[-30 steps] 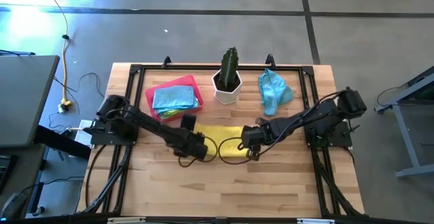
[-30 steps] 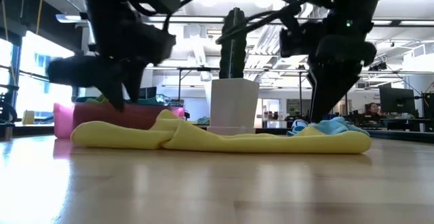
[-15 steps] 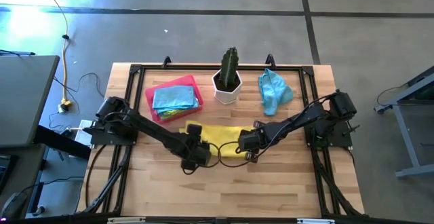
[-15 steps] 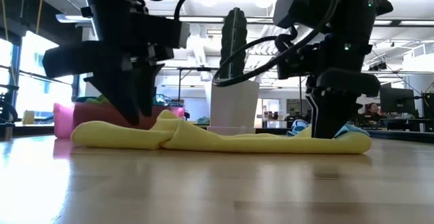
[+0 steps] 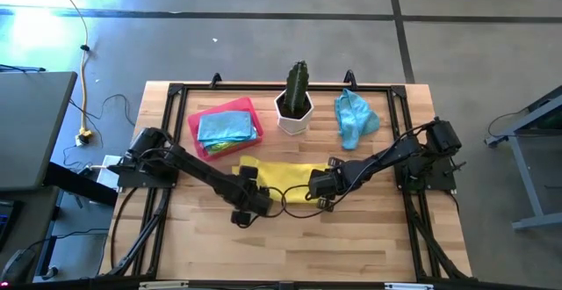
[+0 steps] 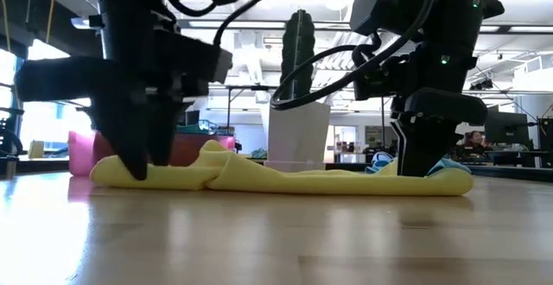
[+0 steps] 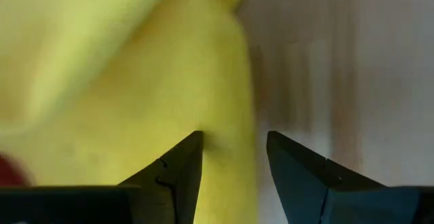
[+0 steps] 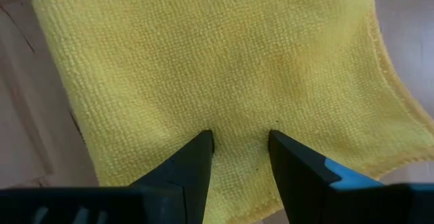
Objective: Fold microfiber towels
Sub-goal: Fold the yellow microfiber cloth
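A yellow microfiber towel (image 5: 279, 176) lies spread and a little rumpled on the table's middle; it also shows in the low view (image 6: 285, 180). My left gripper (image 5: 248, 199) is open, pointing down at the towel's near left corner (image 6: 130, 171). My right gripper (image 5: 318, 190) is open, pointing down at the towel's right part (image 6: 423, 177). A light blue towel (image 5: 354, 119) lies bunched at the far right. Blue and green towels (image 5: 226, 127) lie in a pink tray (image 5: 200, 130). My left gripper comes from above, with its open fingers astride the towel's edge (image 7: 247, 149). One fingertip (image 7: 190, 149) is on the yellow cloth and the other (image 7: 278, 149) is over bare wood. The towel lies flat on the table. My right gripper comes from above, with both open fingertips (image 8: 203, 146) set on the towel's top face, a little in from its right edge. The cloth between them lies flat on the table.
A white pot with a cactus (image 5: 296, 104) stands at the far middle, just behind the yellow towel. The pink tray stands at the far left. Black frame rails (image 5: 263, 86) run along the table's edges. Bare wood lies toward the near edge (image 5: 281, 246).
My left gripper has gone down and toward the near edge, onto the towel's near left corner. My right gripper has gone down onto the towel's right part and then kept still. The towel has stayed where it was.
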Available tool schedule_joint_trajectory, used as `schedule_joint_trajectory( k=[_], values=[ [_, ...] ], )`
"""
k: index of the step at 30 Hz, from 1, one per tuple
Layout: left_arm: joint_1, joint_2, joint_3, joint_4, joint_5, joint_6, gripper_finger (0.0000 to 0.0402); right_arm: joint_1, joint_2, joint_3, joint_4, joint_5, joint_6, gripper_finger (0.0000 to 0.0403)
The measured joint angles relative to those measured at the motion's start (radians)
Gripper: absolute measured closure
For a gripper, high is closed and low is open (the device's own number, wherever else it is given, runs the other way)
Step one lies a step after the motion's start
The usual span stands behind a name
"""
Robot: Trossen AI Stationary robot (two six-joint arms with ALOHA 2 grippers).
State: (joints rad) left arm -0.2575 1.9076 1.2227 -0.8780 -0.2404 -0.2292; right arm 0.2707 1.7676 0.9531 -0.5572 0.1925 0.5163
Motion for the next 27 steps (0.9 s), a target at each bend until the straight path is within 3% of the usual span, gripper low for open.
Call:
schedule_joint_trajectory(
  k=[9,19,24,27],
  values=[
    [-0.039,0.027,-0.001,-0.052,0.095,-0.028,0.0245,0.0,0.001,-0.001,-0.014,-0.003,0.0,0.0258],
    [-0.091,0.027,0.0,-0.132,0.281,-0.04,0.0245,0.001,0.002,-0.001,-0.061,-0.015,-0.001,0.0258],
    [-0.117,0.021,0.018,-0.15,0.291,-0.045,0.0245,0.001,0.002,-0.001,-0.084,-0.016,-0.025,0.0258],
    [-0.128,0.015,0.066,-0.203,0.241,-0.046,0.0245,0.001,0.002,-0.001,-0.091,-0.014,-0.034,0.0258]
  ],
)
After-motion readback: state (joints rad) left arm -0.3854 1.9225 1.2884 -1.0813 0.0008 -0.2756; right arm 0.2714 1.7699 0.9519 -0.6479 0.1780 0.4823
